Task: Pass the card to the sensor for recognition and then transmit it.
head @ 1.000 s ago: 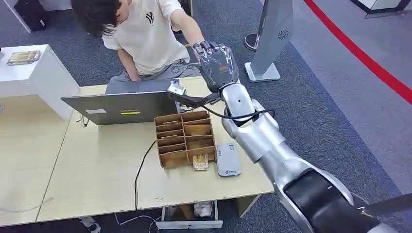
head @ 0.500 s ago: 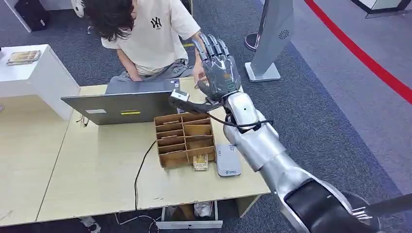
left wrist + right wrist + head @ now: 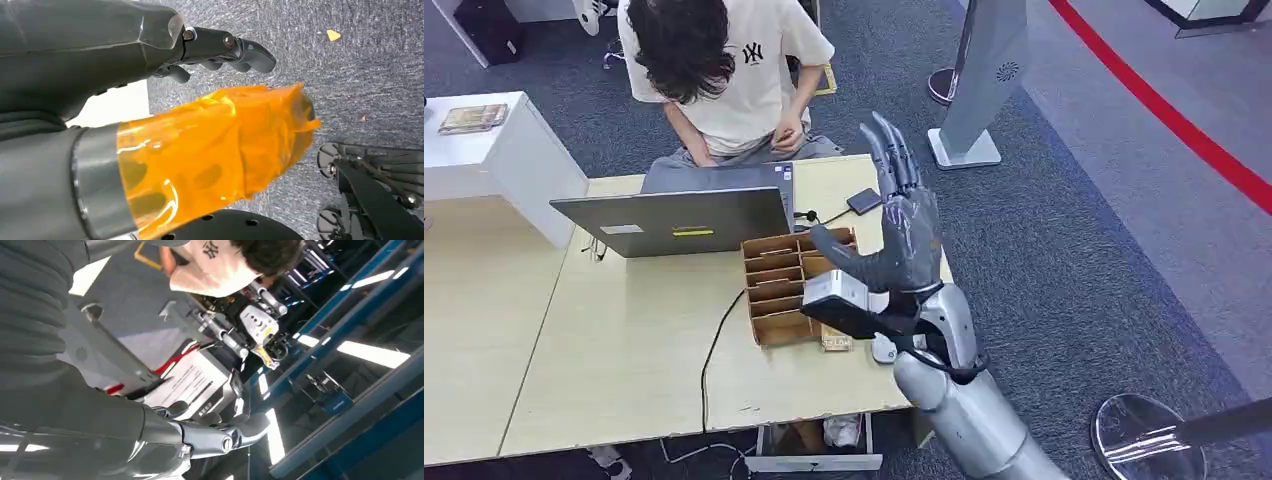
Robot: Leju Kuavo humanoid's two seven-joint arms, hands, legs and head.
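Right robot hand [image 3: 902, 240] retracted, now empty.

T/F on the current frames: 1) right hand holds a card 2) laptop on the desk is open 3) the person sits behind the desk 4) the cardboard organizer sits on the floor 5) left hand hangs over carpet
1) False. The right hand is raised with fingers spread and nothing in it.
2) True. The laptop stands open on the desk, lid back toward the camera.
3) True. The person sits on the far side of the desk, behind the laptop.
4) False. The cardboard organizer sits on the desk, in front of the laptop.
5) True. The left hand hangs over grey carpet, holding nothing.
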